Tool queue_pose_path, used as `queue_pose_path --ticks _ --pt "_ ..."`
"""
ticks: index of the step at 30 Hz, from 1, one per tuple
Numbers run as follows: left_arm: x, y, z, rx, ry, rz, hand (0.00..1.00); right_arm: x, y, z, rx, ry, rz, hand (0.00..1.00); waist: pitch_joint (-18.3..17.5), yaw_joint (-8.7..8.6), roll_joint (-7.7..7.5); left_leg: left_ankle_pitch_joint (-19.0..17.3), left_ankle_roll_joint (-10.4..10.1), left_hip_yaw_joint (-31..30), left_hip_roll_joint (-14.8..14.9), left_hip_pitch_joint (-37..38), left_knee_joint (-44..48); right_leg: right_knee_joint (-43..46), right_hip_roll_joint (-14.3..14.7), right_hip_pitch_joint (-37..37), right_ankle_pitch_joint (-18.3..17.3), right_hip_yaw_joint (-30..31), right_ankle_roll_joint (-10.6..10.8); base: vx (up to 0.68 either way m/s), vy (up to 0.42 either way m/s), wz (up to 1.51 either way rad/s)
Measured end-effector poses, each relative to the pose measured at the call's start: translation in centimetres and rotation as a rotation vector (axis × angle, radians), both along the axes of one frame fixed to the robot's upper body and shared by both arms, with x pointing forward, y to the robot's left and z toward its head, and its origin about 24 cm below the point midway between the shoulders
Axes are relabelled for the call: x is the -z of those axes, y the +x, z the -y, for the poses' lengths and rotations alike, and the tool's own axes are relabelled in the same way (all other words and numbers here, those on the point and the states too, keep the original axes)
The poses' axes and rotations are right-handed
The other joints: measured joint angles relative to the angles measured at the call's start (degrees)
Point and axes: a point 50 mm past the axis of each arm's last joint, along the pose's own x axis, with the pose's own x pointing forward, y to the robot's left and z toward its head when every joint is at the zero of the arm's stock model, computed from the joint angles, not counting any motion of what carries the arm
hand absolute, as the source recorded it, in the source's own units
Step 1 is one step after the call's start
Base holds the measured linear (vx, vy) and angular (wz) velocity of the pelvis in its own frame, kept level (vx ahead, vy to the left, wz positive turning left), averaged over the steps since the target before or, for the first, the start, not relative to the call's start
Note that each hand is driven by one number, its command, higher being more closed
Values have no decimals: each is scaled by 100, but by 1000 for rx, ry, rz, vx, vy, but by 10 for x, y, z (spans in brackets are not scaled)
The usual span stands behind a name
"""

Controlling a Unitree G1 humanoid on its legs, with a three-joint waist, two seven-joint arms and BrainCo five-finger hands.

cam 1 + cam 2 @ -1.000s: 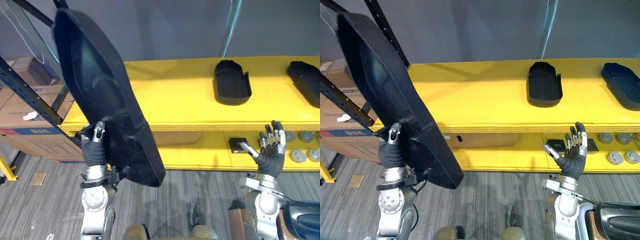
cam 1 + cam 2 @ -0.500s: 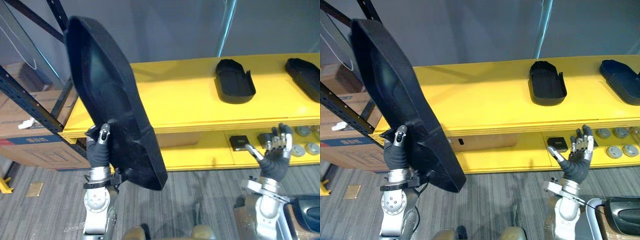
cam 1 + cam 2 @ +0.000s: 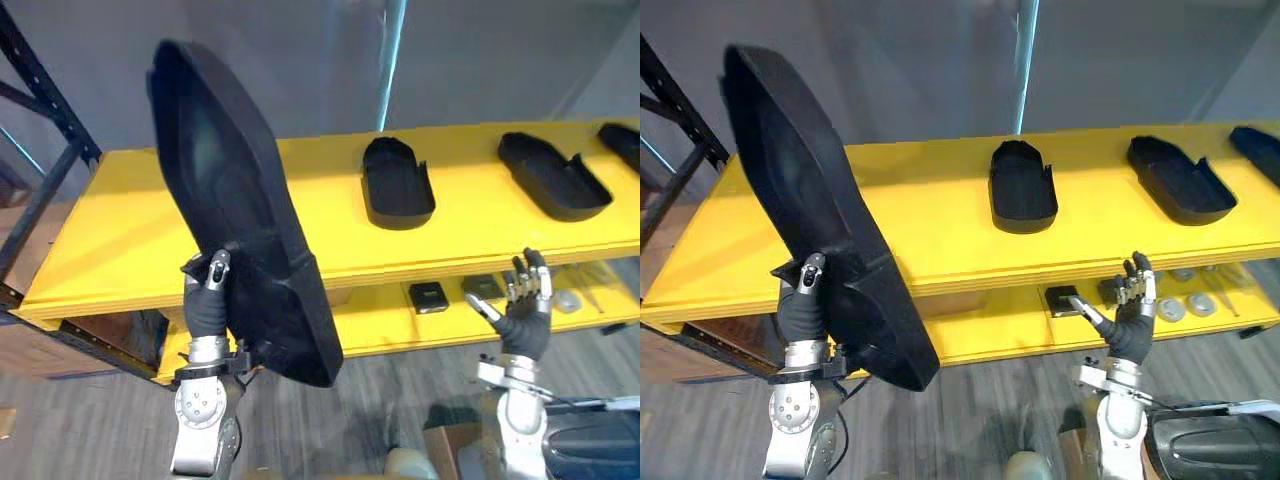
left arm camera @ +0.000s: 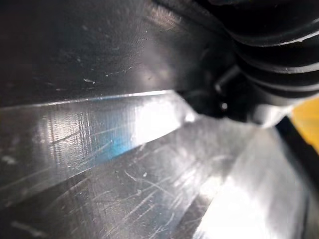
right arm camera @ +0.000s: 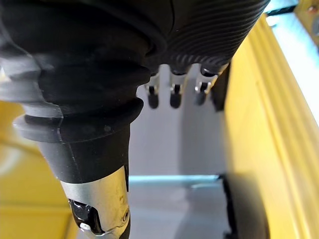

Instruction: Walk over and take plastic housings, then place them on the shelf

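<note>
As the left hand (image 3: 206,300) grips it, the black housing (image 3: 228,195) tilts.

Grey wall (image 3: 500,60) behind, long yellow shelf (image 3: 120,235) against it, lower yellow level (image 3: 980,328) beneath, black metal rack (image 3: 45,85) with diagonal braces at the left end, pale blue pole (image 3: 392,60) rising behind the shelf, grey plank floor (image 3: 960,432) in front.
</note>
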Motion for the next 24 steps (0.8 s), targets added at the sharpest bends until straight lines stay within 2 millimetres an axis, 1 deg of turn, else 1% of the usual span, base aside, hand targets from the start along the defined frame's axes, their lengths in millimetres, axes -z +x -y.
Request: queue_pose_path --ticks 1,2,3,4,5,6,7,8,9,10,11,12,13,15,17,18,21,23,24 --pt "-1 1 0 1 -2 6 100 0 -1 1 2 -3 0 0 -9 -6 13 28 12 -5 -30 -3 -6 -20 -29 70 -16 -63 -29 114 -163 45" --pt "-4 2 2 5 -10 20 100 -1 -2 6 14 -11 3 0 -11 -1 17 -36 -85 -9 -216 -17 -84 -80 -126 150 -28 -116 -50 81 -56 29" --pt "-6 2 2 4 -8 33 100 -4 -1 8 15 -23 12 0 -8 35 12 -74 -137 -13 -513 -34 -365 -125 -201 154 -27 -129 -49 56 -13 25" --pt "-6 2 1 3 -7 37 100 -5 0 9 17 -25 17 0 -7 34 11 -80 -125 -12 -633 -33 -523 -159 -229 161 -27 -145 -49 20 16 28" --pt "-7 2 1 4 -5 39 100 -6 0 9 17 -27 19 0 -6 30 10 -77 -113 -121 -760 -11 -774 -206 -270 161 -19 -207 -35 10 45 33" --pt "-7 2 1 4 -2 39 100 -6 1 9 16 -30 20 0 -1 63 5 -87 -129 -371 -849 67 -990 -249 -261 133 16 -231 27 8 60 22" --pt "-6 2 1 1 -2 38 100 -7 1 9 15 -29 23 0 6 111 3 -130 -191 -425 -871 93 -1037 -283 -268 116 46 -196 76 3 131 -12" --pt "-7 2 -3 -16 3 38 100 -8 4 6 0 -26 31 0 59 192 -19 -268 -371 -459 -918 183 -1041 -338 -301 124 102 -75 166 -23 189 -44" --pt "-6 0 -11 -53 9 34 100 -10 8 -1 -31 -23 43 0 102 234 -77 -463 -452 -443 -999 246 -985 -417 -361 135 174 56 260 -36 214 -53" --pt "-6 0 -14 -72 16 32 100 -10 9 -4 -47 -21 47 0 129 258 -118 -556 -469 -439 -1042 279 -970 -484 -395 143 223 111 284 -54 220 -55" --pt "-6 -1 -20 -91 28 29 100 -10 10 -11 -73 -4 51 0 143 312 -209 -627 -465 -315 -1120 288 -943 -670 -457 165 365 215 306 -41 194 -45" --pt "-7 -2 -26 -123 46 28 100 -10 11 -20 -107 30 66 0 173 316 -276 -631 -456 -270 -1198 273 -940 -875 -524 196 509 232 313 -32 172 -34" --pt "-7 -2 -29 -136 59 26 100 -11 11 -24 -120 38 72 0 175 300 -337 -639 -441 -247 -1232 273 -939 -948 -558 217 559 233 335 -17 124 -20" --pt "-8 -3 -33 -172 109 20 100 -12 11 -36 -176 45 82 0 180 307 -349 -683 -404 -171 -1270 259 -855 -1102 -593 248 680 240 343 3 67 -17" --pt "-9 -3 -34 -187 131 24 100 -12 12 -44 -219 46 80 0 183 302 -326 -710 -409 -177 -1255 232 -794 -1140 -583 256 699 235 374 10 10 -6" --pt "-10 -2 -31 -191 166 10 100 -13 14 -49 -240 46 83 0 170 297 -282 -709 -409 -191 -1235 186 -790 -1176 -559 243 709 215 388 17 -27 4" --pt "-8 1 -31 -207 224 -36 100 -16 18 -53 -273 34 88 0 158 271 -184 -708 -411 -194 -1221 175 -791 -1188 -540 238 720 207 390 6 -9 1" --pt "-8 8 -33 -206 252 -69 100 -22 20 -55 -301 13 99 0 137 271 -148 -707 -410 -193 -1222 181 -793 -1188 -541 241 733 206 378 0 0 0" --pt "-7 16 -37 -211 279 -91 100 -27 21 -57 -328 -3 115 0 134 266 -143 -704 -411 -193 -1222 190 -793 -1187 -542 244 737 208 380 0 0 0"
